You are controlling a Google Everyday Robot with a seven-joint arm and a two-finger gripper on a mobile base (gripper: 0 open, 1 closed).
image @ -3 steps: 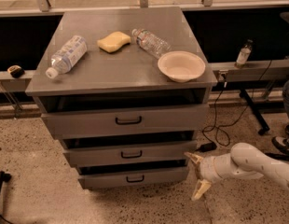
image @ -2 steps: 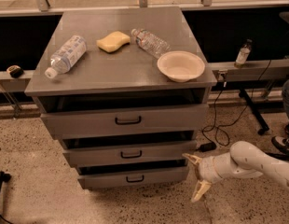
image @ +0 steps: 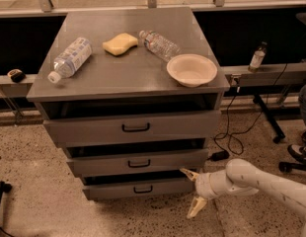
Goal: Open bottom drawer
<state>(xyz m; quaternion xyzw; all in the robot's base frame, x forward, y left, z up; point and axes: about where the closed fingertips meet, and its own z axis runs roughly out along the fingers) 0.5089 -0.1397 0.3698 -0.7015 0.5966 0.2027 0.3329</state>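
Note:
The bottom drawer (image: 138,187) is the lowest, narrowest grey front of the three-drawer cabinet, with a small black loop handle (image: 142,189). It stands slightly pulled out, like the two drawers above. My gripper (image: 192,191) is on a white arm that enters from the lower right. It sits just off the drawer's right end, near the floor. Its two cream fingers are spread wide, one (image: 187,173) by the drawer's upper right corner, the other (image: 196,207) lower, above the floor. It holds nothing.
On the cabinet top (image: 128,75) lie two clear water bottles (image: 69,59) (image: 159,44), a yellow sponge (image: 120,43) and a white bowl (image: 192,69). The middle drawer (image: 138,162) and top drawer (image: 133,127) are above. A cable (image: 232,132) and plug lie on the speckled floor at right.
The gripper has shifted a little to the left, closer to the bottom drawer's right end. The drawers have not moved.

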